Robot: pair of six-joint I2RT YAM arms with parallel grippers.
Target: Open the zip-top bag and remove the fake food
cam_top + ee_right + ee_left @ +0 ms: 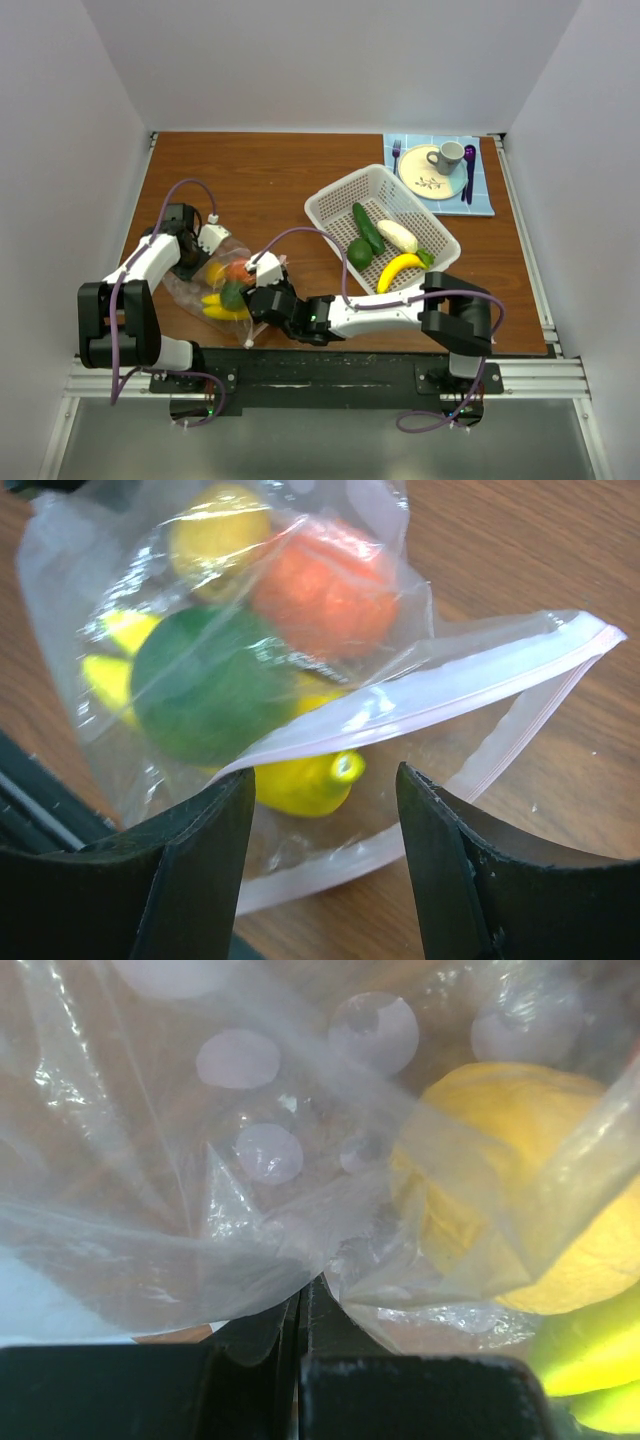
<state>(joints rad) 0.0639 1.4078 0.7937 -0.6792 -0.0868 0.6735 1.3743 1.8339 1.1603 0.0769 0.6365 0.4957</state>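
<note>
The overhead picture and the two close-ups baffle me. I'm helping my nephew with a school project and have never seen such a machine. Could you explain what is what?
These are two robot arms bolted at the near edge of a wooden table. The overhead picture comes from a fixed camera above and behind them. Each close-up comes from a camera on one wrist, looking past its own fingers. The left hand is shut, pinching the clear zip-top bag, which holds fake food: yellow, green and orange pieces. The right hand stands open at the bag's pink-edged mouth. A white basket holds a cucumber, a lime, a banana and a white piece. A plate with a mug sits in the far right corner.
</note>
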